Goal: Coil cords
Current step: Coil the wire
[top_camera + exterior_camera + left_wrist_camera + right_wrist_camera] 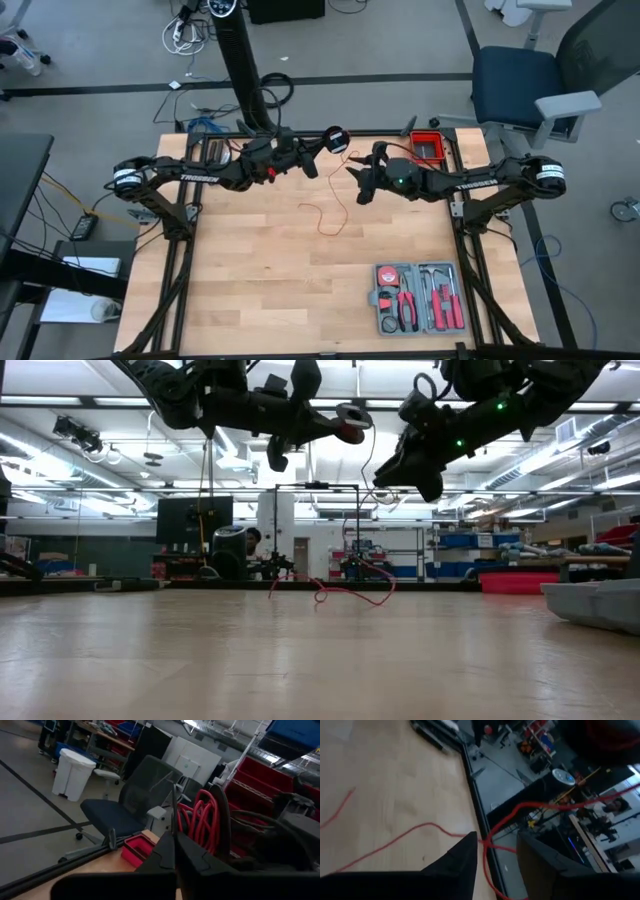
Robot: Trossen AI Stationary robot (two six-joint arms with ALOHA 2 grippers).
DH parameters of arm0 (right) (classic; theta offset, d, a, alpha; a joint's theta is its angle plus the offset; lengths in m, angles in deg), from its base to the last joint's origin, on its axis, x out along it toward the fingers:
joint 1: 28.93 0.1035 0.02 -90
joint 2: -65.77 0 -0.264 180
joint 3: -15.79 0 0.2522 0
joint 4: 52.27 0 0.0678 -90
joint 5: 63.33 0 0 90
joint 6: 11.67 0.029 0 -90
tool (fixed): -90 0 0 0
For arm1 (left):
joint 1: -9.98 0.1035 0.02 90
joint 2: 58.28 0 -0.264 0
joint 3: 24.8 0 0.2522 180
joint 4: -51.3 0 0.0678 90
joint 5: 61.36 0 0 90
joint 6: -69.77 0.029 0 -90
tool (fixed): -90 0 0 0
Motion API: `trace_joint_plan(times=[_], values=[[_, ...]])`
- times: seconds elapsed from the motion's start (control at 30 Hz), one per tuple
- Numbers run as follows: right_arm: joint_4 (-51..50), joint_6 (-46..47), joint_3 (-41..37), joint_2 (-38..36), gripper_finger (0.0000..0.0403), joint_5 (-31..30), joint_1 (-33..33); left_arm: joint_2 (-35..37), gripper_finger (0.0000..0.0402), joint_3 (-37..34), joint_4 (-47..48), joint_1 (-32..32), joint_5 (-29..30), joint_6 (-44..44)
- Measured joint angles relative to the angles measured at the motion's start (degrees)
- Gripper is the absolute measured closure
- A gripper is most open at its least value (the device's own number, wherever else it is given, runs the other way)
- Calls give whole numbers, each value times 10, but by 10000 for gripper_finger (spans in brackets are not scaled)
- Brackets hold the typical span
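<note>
The thin red cord is partly wound into a small coil [335, 138] at my left gripper [330, 142], high above the far middle of the table. The coil also shows in the left wrist view [200, 820]. My left gripper is shut. From the coil a strand [555, 806] runs down to my right gripper [354, 172], which is open and also raised. The strand passes between its two fingers [485, 845]. The loose rest of the cord [322, 215] lies in slack curves on the wooden table, and the low view shows it too [345, 592]. My left gripper holds the coil of several loops [197, 827] right beside its shut fingertips [172, 852]; the fingers themselves hide the exact place of contact. The coil is lifted clear of the table. My right gripper: I cannot tell whether its open fingers touch the strand between them.
A grey tool case [420, 297] with red-handled tools lies open at the table's near right. A red bin [428, 148] stands at the far edge behind my right gripper. An office chair [520, 85] stands beyond the table's far right corner.
</note>
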Motion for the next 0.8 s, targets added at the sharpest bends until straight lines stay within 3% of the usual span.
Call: trace_joint_plan(times=[0.17,0.43,0.6,0.8], values=[[-5,-43,0,0,271,3,-3,0,400,0,-12,-8,-1,0],[-4,-253,0,0,273,4,10,0,400,0,-10,-11,-22,0],[-4,-268,0,0,279,4,2,0,400,0,-14,-11,-30,-1],[-4,-217,0,0,284,18,-5,0,400,0,-16,-12,-32,-1]])
